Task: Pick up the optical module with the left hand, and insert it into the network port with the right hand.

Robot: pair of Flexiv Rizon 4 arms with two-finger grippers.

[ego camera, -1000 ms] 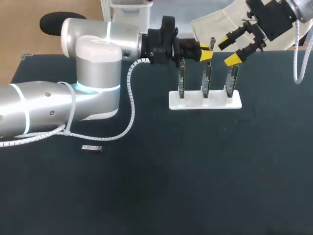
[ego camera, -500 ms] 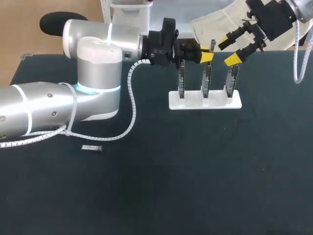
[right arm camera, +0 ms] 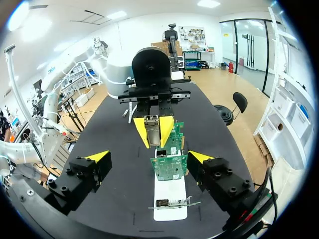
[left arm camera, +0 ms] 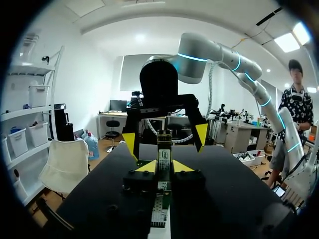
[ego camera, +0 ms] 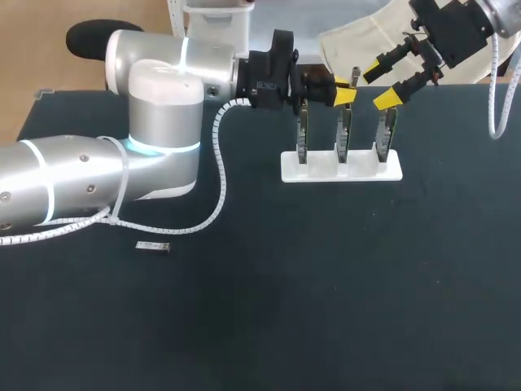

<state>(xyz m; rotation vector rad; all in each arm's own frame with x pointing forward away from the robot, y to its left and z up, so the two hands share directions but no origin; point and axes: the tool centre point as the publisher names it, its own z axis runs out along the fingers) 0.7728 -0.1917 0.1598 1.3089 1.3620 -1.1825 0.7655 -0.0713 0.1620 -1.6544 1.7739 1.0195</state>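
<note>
The left gripper (ego camera: 343, 87) clasps the optical module (right arm camera: 152, 130) over upright network cards (ego camera: 343, 134), while the right gripper (ego camera: 379, 85) hangs spread open alongside.

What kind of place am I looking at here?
Probably a robotics lab bench for network-hardware assembly: a white stand holding three network cards, and an optical module in the left claw.

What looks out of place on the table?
A small silvery module lies loose on the black table, far from the white stand holding three upright network cards. It looks like the optical module held in the left arm's jaws, so it seems stray.
</note>
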